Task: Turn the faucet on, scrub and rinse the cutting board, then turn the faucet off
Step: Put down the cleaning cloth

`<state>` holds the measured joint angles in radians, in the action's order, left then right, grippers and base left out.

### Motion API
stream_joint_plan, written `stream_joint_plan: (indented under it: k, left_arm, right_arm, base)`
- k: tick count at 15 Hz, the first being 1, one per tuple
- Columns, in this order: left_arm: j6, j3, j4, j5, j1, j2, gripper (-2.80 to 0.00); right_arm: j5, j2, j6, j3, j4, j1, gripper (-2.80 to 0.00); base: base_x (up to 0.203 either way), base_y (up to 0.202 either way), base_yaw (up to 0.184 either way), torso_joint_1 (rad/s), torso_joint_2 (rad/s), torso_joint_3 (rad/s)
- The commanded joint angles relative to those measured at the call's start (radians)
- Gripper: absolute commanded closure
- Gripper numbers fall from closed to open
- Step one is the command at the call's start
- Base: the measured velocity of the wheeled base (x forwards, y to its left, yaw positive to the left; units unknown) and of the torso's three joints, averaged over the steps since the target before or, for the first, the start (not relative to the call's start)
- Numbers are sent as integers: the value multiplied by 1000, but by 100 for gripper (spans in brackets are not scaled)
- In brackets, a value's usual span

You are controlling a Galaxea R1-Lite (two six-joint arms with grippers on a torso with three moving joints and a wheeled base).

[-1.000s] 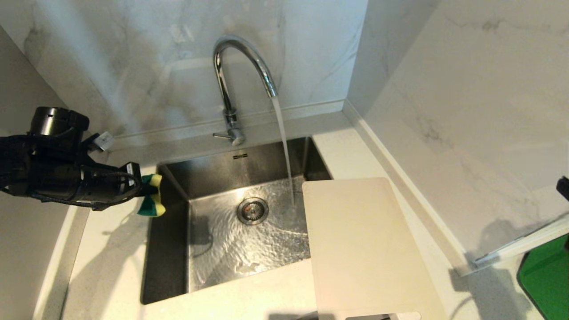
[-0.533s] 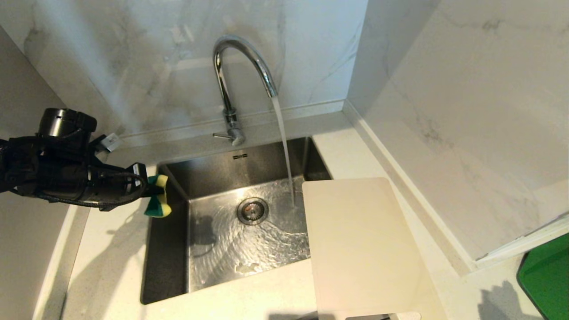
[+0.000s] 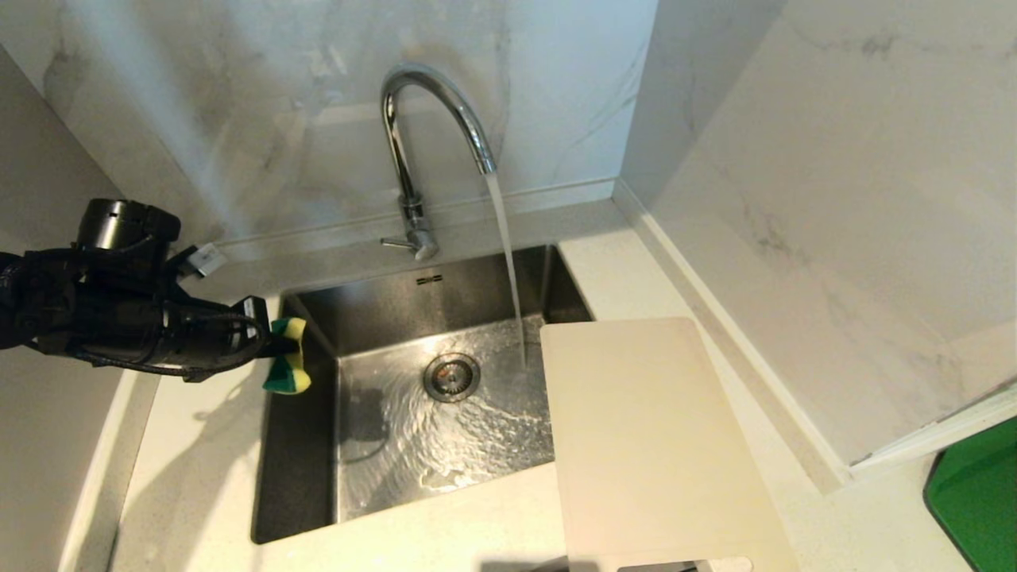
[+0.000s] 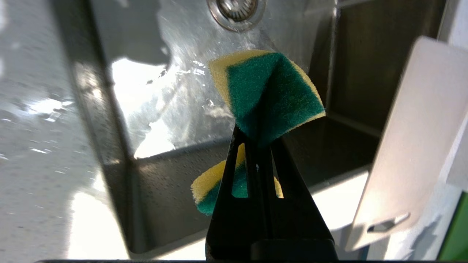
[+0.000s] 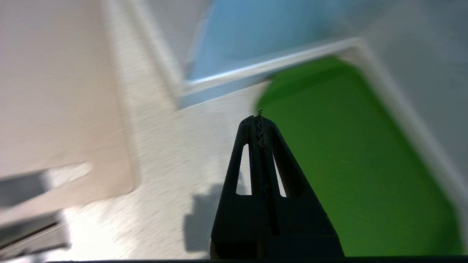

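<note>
The left gripper point(image 3: 274, 349) has its jaws clamped on a green-and-yellow sponge point(image 3: 288, 368), folded between the fingers, and hangs over the left rim of the sink point(image 3: 302, 477). From those jaws the cutting board point(image 3: 647, 441) lies straight across the basin to the robot's right, well apart, resting flat on the counter with its left edge overhanging the sink; its long axis runs toward and away from the robot, slot handle at the near end. The faucet point(image 3: 433, 119) stands behind the basin, water falling just beside the board's far left corner. The right gripper point(image 5: 259, 120), jaws pressed together and empty, sits over the counter beside a green tray point(image 5: 347, 164), on the board's right side and judged the nearer arm to it. Judgement: scrubbing requires the sponge to cross the basin rightward.
</note>
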<state>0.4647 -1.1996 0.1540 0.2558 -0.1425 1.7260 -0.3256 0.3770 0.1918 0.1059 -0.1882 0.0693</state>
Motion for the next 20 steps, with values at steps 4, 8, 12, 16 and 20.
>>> stream_joint_plan:
  k: [4,8,12,16,20]
  left_arm:
    - [5,6,-28,2,-14,0,0]
    - [5,8,-28,2,-12,2,0]
    - [3,8,-30,3,-8,1,0]
    - [5,9,-30,3,-6,0,0]
    - [3,9,-31,3,-8,1,0]
  right_arm:
    - [262,-91,-68,-107,15,6,0]
    - [363,-92,-118,-107,183,6,0]
    - [354,-90,-135,-107,202,6,0]
    - [327,-90,-186,-107,198,6,0]
    - [329,-109,-181,-107,196,-28,0]
  base:
    - [0,0,0,0,0,0]
    - [0,0,0,0,0,0]
    - [0,0,0,0,0,0]
    - [0,0,0,0,0,0]
    - [0,0,0,0,0,0]
